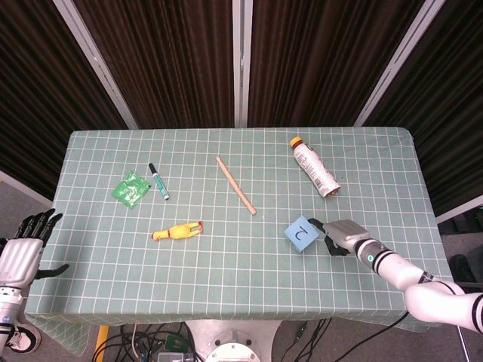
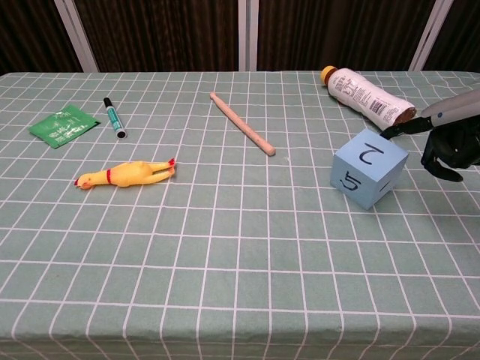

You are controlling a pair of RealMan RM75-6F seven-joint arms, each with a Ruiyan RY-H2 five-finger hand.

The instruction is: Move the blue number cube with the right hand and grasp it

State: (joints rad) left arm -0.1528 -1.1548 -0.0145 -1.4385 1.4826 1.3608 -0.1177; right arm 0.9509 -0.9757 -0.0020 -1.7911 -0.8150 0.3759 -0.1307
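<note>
The blue number cube (image 1: 299, 234) is touched by a fingertip of the right hand (image 1: 343, 234), not grasped; the remaining fingers are curled and cropped in the chest view. The left hand (image 1: 23, 253) is held open off-table.

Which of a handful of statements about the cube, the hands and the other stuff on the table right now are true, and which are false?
1. The right hand touches the blue number cube with a fingertip. True.
2. The cube is lifted off the table. False: it sits on the checked tablecloth, turned at an angle to the grid.
3. The cube's top face shows a 2. True.
4. The left hand holds the green marker. False: it is open, off the table's left edge, and the marker lies on the cloth beside the green packet.
5. The bottle stands upright. False: it lies on its side beyond the cube.
</note>
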